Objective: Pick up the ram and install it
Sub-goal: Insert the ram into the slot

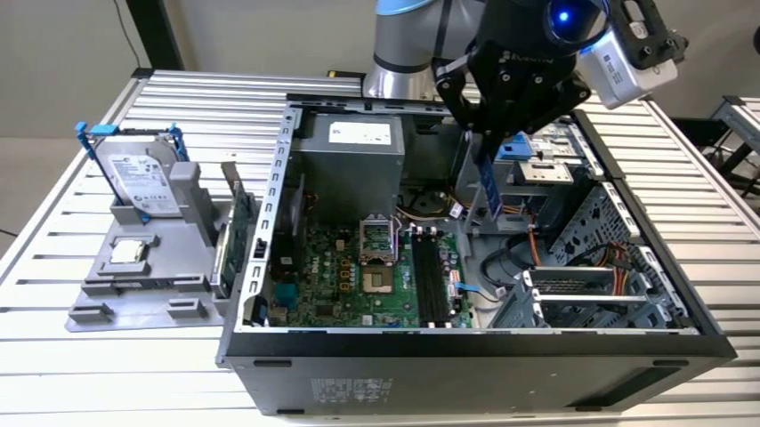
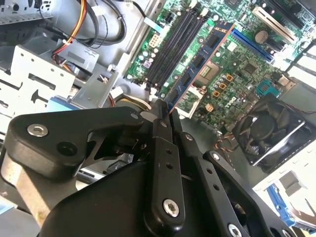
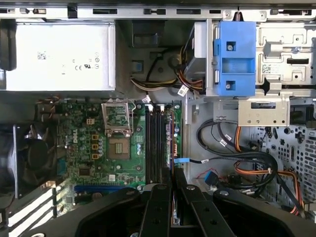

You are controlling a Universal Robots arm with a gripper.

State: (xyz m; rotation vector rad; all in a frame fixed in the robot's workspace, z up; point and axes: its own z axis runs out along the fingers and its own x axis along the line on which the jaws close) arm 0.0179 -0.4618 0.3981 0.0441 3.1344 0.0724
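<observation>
In the exterior view my gripper (image 1: 489, 133) hangs over the open computer case (image 1: 475, 342), shut on the ram (image 1: 489, 185). The ram is a thin dark blue stick that hangs upright below the fingers, above the right side of the motherboard (image 1: 344, 276). The black memory slots (image 1: 430, 276) lie below it and a little toward the exterior view's left. In the second wrist view the ram (image 2: 197, 64) reaches out from the black fingers (image 2: 160, 128) over the board, beside the slots (image 2: 175, 42). In the first wrist view the gripper (image 3: 172, 195) sits just beside the slots (image 3: 154, 143).
On the exterior view's left, a grey holder (image 1: 142, 294) carries a hard drive (image 1: 141, 182), a small silver chip (image 1: 128, 252) and a green card (image 1: 238, 227). Inside the case are the power supply (image 3: 59, 57), a blue drive bracket (image 3: 236, 59), a fan (image 2: 266, 128) and loose cables (image 3: 247, 163).
</observation>
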